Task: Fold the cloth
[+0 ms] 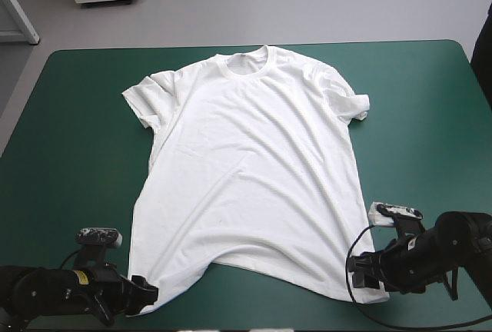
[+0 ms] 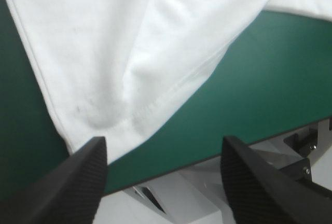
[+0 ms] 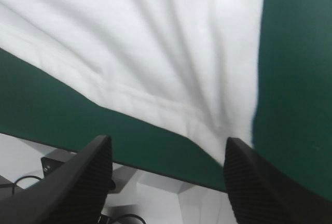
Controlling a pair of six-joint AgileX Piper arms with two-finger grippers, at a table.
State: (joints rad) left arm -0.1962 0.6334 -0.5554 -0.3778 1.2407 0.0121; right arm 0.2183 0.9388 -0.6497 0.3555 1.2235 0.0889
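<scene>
The T-shirt (image 1: 246, 163) lies spread flat on the teal-green cover (image 1: 415, 117), collar farthest from the arms; the left gripper (image 1: 142, 295) and right gripper (image 1: 361, 270) sit at its near hem corners, fingers spread, nothing pinched; the first fold looks about to start, and the next move calls for closing on both shoulders.

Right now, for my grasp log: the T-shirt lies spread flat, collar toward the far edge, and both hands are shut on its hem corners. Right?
No. The left hand and right hand are open at the hem corners, as each wrist view shows; the T-shirt does lie flat, collar far.
</scene>
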